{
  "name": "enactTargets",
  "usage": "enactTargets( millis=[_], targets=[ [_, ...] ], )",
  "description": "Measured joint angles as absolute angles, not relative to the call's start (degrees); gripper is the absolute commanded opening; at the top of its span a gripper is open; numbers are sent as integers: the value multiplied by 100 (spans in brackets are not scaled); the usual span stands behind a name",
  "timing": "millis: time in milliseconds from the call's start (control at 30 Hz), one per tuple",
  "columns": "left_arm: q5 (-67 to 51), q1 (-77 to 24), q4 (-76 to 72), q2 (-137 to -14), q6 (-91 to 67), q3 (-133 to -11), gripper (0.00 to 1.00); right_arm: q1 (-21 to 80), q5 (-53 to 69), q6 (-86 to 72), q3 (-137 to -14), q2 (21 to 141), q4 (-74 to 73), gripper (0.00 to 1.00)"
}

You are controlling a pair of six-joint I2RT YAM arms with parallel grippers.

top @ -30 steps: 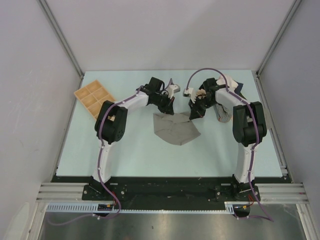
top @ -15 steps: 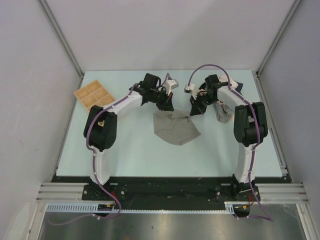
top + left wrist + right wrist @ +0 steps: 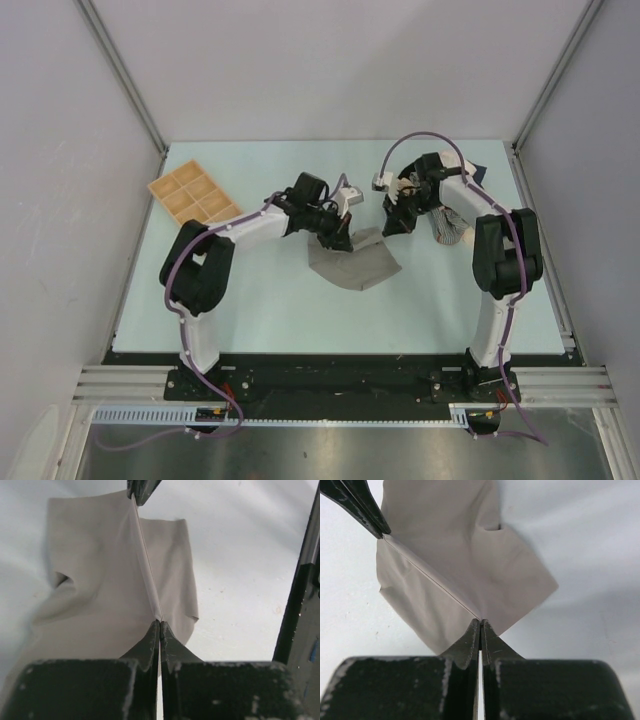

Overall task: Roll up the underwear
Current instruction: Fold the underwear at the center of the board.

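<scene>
The taupe-grey underwear (image 3: 352, 264) lies mid-table, its far edge lifted off the surface. My left gripper (image 3: 341, 238) is shut on that edge at its left end, and my right gripper (image 3: 389, 224) is shut on it at the right end. In the left wrist view the cloth (image 3: 100, 580) rises to a taut seam ridge running from my left gripper (image 3: 160, 623) up to the right gripper's fingertips (image 3: 141, 490). In the right wrist view the same ridge runs across the underwear (image 3: 465, 545) from my right gripper (image 3: 481, 622) to the left gripper's fingertips (image 3: 366, 516).
A tan compartment tray (image 3: 190, 193) sits at the table's far left. A striped cloth (image 3: 450, 228) and a dark garment (image 3: 479, 172) lie behind the right arm. Grey walls close in the table (image 3: 250, 310) on three sides.
The left arm has stretched out and its gripper has come nearer, drawing the pinched far edge over the cloth. The right gripper has barely shifted.
</scene>
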State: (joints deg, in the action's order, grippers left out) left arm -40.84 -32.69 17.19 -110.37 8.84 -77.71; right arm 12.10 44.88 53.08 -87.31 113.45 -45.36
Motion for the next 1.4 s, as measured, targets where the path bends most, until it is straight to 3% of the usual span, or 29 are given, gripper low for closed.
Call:
enactTargets(
  millis=[1067, 1167, 1267, 1300, 1400],
  targets=[
    [-4125, -3951, 875, -10934, 145, -6910, 0, 1140, 4294, 6353, -7808, 11118, -5140, 0],
    [-4123, -3988, 829, -10934, 128, -6871, 1, 1140, 4248, 6386, -7743, 11118, -5159, 4],
    [-4117, -4038, 808, -10951, 102, -6866, 9, 1140, 4206, 6416, -7706, 11118, -5175, 12],
    [-4115, -4053, 801, -10962, 93, -6866, 19, 1140, 4185, 6420, -7693, 11118, -5179, 15],
    [-4091, -4080, 788, -11030, 73, -6866, 37, 1140, 4112, 6458, -7682, 11118, -5212, 26]
  ],
)
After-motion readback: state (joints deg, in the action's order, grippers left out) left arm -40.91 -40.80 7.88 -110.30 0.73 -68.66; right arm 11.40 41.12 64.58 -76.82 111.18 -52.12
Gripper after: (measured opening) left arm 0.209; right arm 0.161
